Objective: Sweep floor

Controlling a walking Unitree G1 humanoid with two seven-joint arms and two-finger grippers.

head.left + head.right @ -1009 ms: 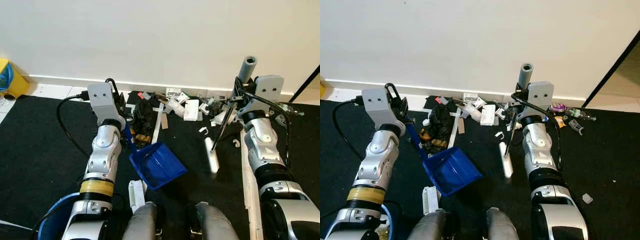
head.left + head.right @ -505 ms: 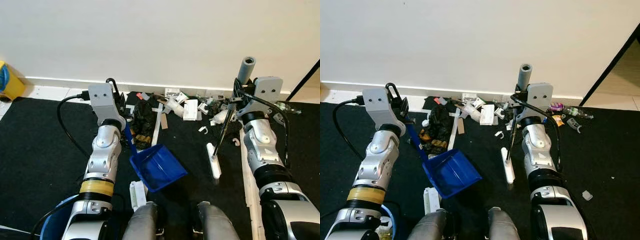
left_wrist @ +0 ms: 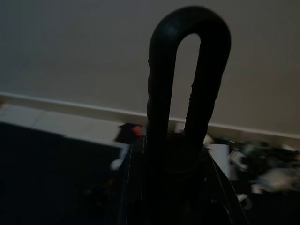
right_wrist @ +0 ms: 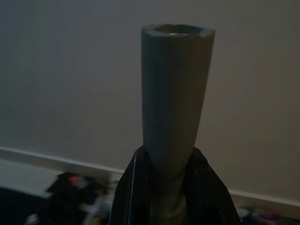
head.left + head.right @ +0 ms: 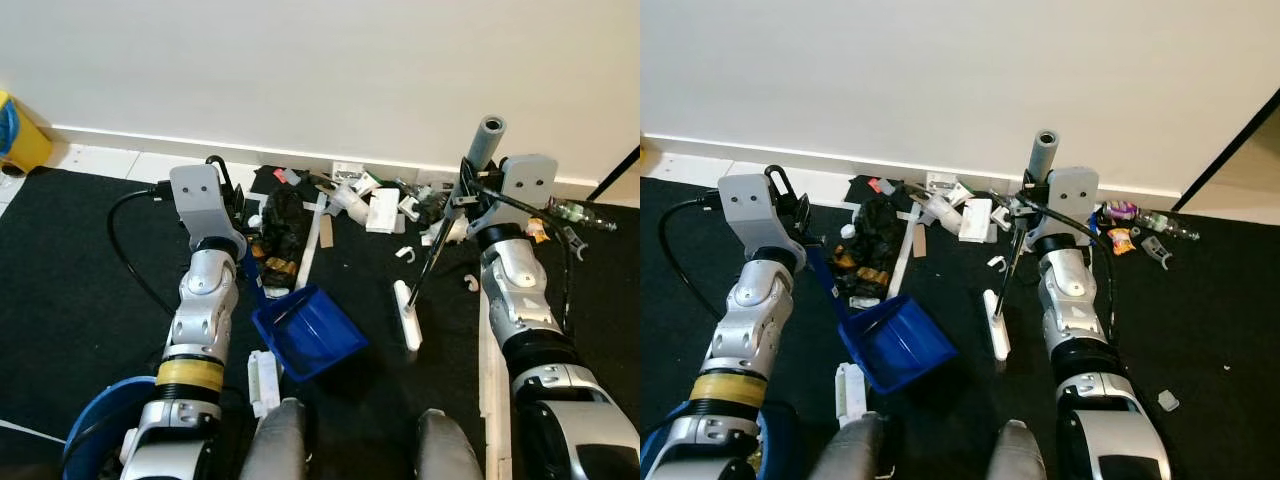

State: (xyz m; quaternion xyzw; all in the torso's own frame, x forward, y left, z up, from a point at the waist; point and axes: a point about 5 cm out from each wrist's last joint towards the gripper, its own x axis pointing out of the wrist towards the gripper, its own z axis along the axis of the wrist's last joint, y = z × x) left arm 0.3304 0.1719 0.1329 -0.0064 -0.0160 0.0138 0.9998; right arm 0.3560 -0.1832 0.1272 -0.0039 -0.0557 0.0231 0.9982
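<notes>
- Firstly, the right gripper (image 4: 171, 187) was clenched round the grey handle (image 5: 487, 145) of a small broom; in the right wrist view both black fingers (image 4: 129, 197) pressed against the handle's sides, and the handle's hollow top stood above them.
- From that handle a thin dark rod sloped down to the white broom head (image 5: 406, 315), which lay on the black carpet (image 5: 70, 260) between the two arms, near the dustpan but apart from it.
- The left gripper (image 3: 168, 154) was clenched on the dustpan's handle; its black hanging loop (image 3: 187, 70) rose above the fingers in the left wrist view.
- The blue dustpan (image 5: 308, 330) sat on the carpet in front of the robot, its open mouth facing away from the rubbish. Its inside looked bare blue; I could not tell whether any small scraps lay in it.
- Rubbish (image 5: 340, 215) lay along the foot of the white wall (image 5: 320, 70): a crumpled black bag, white boxes and scraps, a long white strip.
- A white boxy piece (image 5: 262, 382) lay just beside the dustpan's near edge.
- A yellow bin (image 5: 20, 145) stood by the wall at far left; contents not visible.
- A blue round tub rim (image 5: 85, 455) showed beside the left arm.
- No legible writing on any item.
</notes>
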